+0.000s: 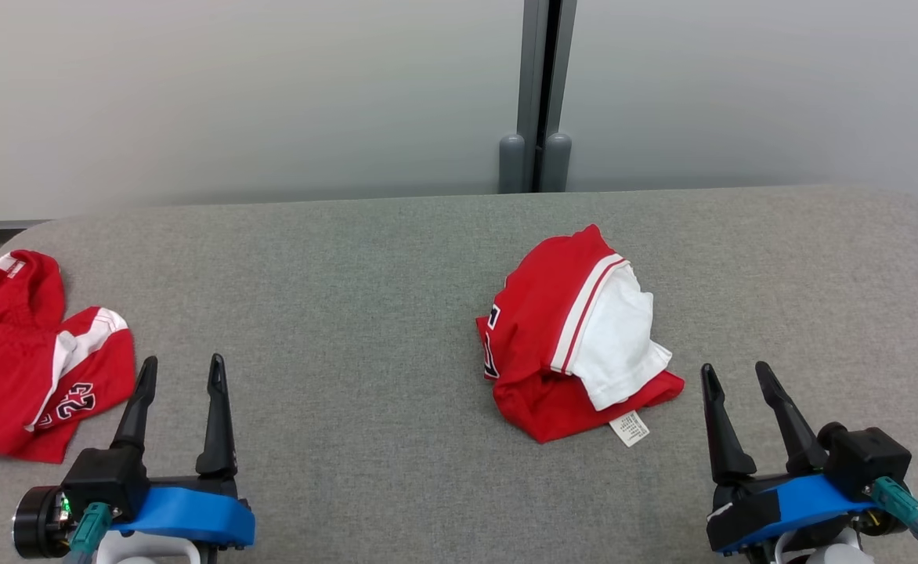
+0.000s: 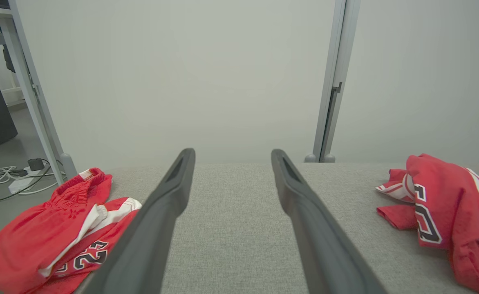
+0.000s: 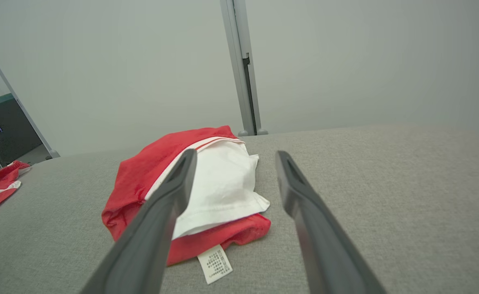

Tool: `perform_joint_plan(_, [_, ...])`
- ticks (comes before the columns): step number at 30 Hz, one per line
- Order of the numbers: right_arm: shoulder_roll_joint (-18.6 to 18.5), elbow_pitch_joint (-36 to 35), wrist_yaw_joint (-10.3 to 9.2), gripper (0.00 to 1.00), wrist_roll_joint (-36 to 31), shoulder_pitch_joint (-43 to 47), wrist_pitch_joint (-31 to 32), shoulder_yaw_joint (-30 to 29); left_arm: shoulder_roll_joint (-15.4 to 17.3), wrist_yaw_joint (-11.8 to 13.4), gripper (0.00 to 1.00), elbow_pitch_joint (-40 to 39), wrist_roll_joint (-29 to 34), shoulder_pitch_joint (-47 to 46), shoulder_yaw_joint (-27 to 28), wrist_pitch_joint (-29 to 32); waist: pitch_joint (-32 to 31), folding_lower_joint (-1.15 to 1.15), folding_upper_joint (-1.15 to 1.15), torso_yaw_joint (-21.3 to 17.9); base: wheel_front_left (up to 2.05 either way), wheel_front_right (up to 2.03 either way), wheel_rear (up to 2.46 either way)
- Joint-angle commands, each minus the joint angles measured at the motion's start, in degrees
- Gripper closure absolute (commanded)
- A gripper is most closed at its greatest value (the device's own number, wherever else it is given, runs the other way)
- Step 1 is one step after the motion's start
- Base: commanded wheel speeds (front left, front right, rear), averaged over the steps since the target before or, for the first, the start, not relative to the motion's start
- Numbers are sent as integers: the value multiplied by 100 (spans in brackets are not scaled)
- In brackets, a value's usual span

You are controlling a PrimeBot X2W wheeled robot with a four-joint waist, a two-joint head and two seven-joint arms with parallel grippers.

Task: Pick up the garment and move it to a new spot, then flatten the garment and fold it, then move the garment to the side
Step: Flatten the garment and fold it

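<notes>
Well, the garment is a red sports top. It lies in a crumpled heap on the grey counter, a bit right of the middle and nearer the back edge than the front. It looks soft, thin and light, so it should flop and hang when lifted. One pinch may catch only the top layer.

A white part sticks out on its right side, and a small label lies at the front. The loose red edge beside the label looks like a good place to pinch.

The right claw is just right of the heap, with its fingers wide apart and holding nothing. The left claw sits near the front left, also wide apart and empty.

A second red garment lies at the left edge, close to the left claw and well apart from the heap. Nothing stands between the right claw and the heap.
</notes>
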Motion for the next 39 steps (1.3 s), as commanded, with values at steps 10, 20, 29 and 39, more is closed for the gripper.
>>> perform_joint_plan(10, [-25, 59, 13, 0, -32, -18, -8, -16, -37, -34, 0, 16, 75, -79, 75, -27, 51, 0, 0, 2, 0, 0, 0])
perform_joint_plan(20, [-25, 114, 13, 0, -94, -170, -28, -64, -94, -68, 0, 23, 127, -116, 84, -27, 86, 0, 0, -17, 0, 0, 0])
perform_joint_plan(29, [-25, 141, 13, 0, -564, -1017, 72, -117, -153, -133, 0, 33, 192, -298, 68, -27, 270, 0, 0, 68, 0, 0, 0])
perform_joint_plan(39, [-121, 1189, 9, 0, -969, -1964, 164, -468, -311, -213, 0, 16, 261, -548, 45, -27, 656, 0, 0, 345, 0, 0, 0])
